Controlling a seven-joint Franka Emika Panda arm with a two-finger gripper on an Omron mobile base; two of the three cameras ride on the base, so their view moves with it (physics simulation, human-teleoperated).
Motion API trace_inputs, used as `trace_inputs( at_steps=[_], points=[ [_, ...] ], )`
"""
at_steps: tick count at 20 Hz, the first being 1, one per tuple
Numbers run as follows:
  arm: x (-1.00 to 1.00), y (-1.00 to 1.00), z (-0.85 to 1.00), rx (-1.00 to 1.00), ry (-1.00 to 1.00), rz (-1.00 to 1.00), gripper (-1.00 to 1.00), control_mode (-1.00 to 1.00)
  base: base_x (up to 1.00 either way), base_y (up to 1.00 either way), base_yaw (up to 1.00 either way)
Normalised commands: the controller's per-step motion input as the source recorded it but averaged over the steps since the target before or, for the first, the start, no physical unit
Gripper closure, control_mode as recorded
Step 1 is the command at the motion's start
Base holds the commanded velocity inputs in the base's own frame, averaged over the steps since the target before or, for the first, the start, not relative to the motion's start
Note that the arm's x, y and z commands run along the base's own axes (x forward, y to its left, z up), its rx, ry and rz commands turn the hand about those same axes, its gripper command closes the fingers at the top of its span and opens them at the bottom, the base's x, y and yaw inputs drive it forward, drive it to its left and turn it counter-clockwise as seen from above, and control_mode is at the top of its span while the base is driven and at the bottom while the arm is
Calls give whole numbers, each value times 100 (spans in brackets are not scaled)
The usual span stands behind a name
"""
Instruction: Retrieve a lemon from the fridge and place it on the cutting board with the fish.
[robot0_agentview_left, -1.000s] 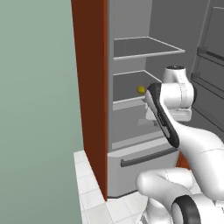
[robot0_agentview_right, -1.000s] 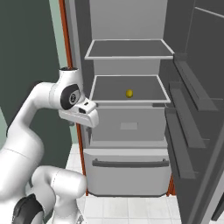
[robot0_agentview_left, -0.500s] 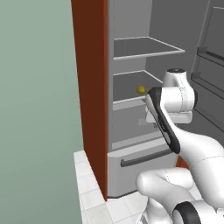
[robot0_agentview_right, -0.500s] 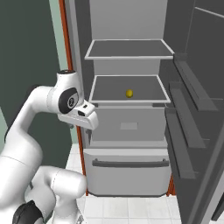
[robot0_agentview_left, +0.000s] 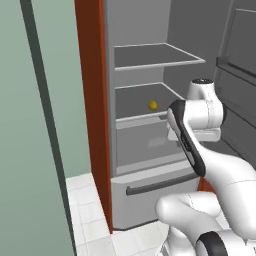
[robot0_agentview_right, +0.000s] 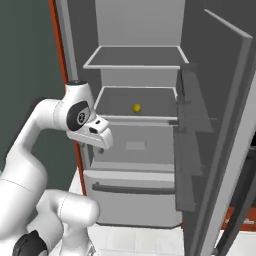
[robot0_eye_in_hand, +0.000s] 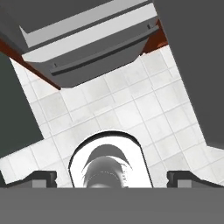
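Observation:
The fridge (robot0_agentview_left: 150, 200) stands open, its grey shelves and bottom drawer (robot0_agentview_right: 135, 195) showing. The lemon (robot0_agentview_left: 153, 105), small and bright yellow, lies alone on the middle shelf (robot0_agentview_right: 136, 107). My gripper (robot0_agentview_right: 101, 145) hangs in front of the fridge, below and to the near side of the lemon's shelf, well short of the fruit. It points downward. In the hand view its fingertips (robot0_eye_in_hand: 43, 177) stand far apart over the tiled floor and the drawer front (robot0_eye_in_hand: 87, 57): my gripper (robot0_eye_in_hand: 112, 177) is open and holds nothing. The cutting board and the fish are out of view.
A red-brown cabinet side (robot0_agentview_left: 92, 100) borders the fridge on the left. The open fridge door with its racks (robot0_agentview_right: 220, 150) stands at the right. White floor tiles (robot0_eye_in_hand: 131, 105) lie below the hand.
The whole picture has shifted a little, so the base has moved slightly. The hand has kept about the same tilt. The gripper stays open and the lemon has not moved on its shelf.

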Motion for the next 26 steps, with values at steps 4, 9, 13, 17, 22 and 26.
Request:
trace_inputs(
  at_steps=[4, 9, 13, 17, 22, 26],
  points=[
    [0, 0, 0, 0, 0, 0, -100, 100, 23, -18, 19],
    [0, 0, 0, 0, 0, 0, -100, 100, 56, 0, 18],
    [0, 0, 0, 0, 0, 0, -100, 100, 58, -25, 12],
    [0, 0, 0, 0, 0, 0, -100, 100, 46, -42, 8],
    [0, 0, 0, 0, 0, 0, -100, 100, 31, -55, 6],
    [0, 0, 0, 0, 0, 0, -100, 100, 40, -35, 4]
  ],
)
